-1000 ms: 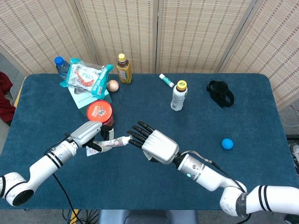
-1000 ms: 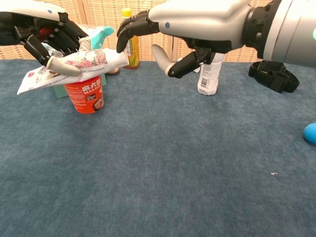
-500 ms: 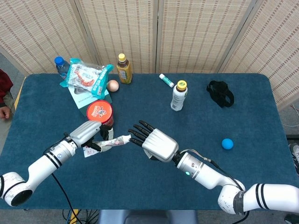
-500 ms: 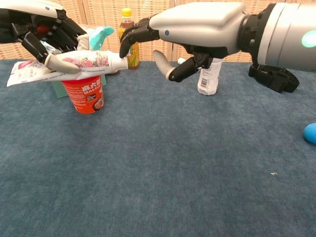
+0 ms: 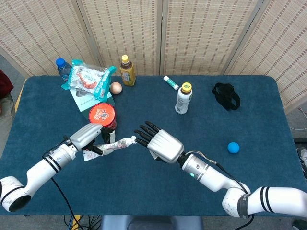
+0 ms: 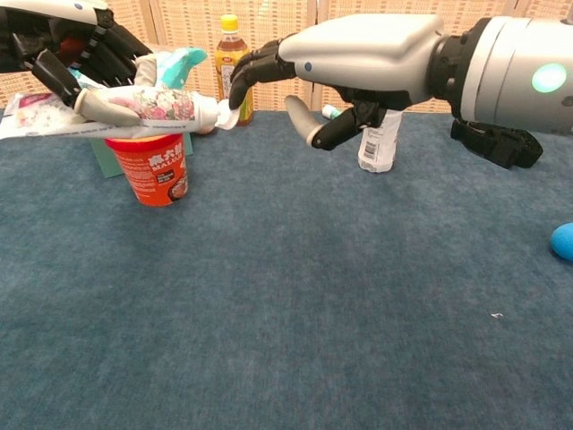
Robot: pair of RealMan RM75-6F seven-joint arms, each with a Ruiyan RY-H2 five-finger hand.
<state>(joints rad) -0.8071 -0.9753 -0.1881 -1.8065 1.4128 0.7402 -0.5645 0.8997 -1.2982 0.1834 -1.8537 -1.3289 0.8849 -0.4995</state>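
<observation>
The left hand (image 5: 88, 135) sits at centre-left of the head view, raised off the blue table (image 5: 144, 191). It grasps a floral tube (image 6: 152, 105), thumb across the near side and the other fingers behind it, as the chest view shows. The tube lies roughly level, its flat crimped end toward the left edge of the frame and its white cap (image 6: 226, 113) toward the centre. In the chest view the tube hangs just above the rim of a red noodle cup (image 6: 152, 167); I cannot tell whether they touch.

The right hand (image 5: 160, 143) is at mid-frame in the head view, fingers apart and extended toward the tube, holding nothing. Its dark fingertips (image 6: 246, 76) stand just beside the cap, above it and to its right in the chest view; contact cannot be confirmed. The thumb (image 6: 303, 120) hangs below, apart from the cap.

In the upper part of the head view:
- a teal snack bag (image 5: 88, 76) and a blue-capped bottle (image 5: 61, 66) at upper left;
- an amber bottle (image 5: 127, 70) with a small egg-like ball (image 5: 115, 87) beside it;
- a white bottle (image 5: 183, 98) at upper centre;
- a black strap (image 5: 226, 95) at upper right.

A blue ball (image 5: 233, 147) lies at the right.
</observation>
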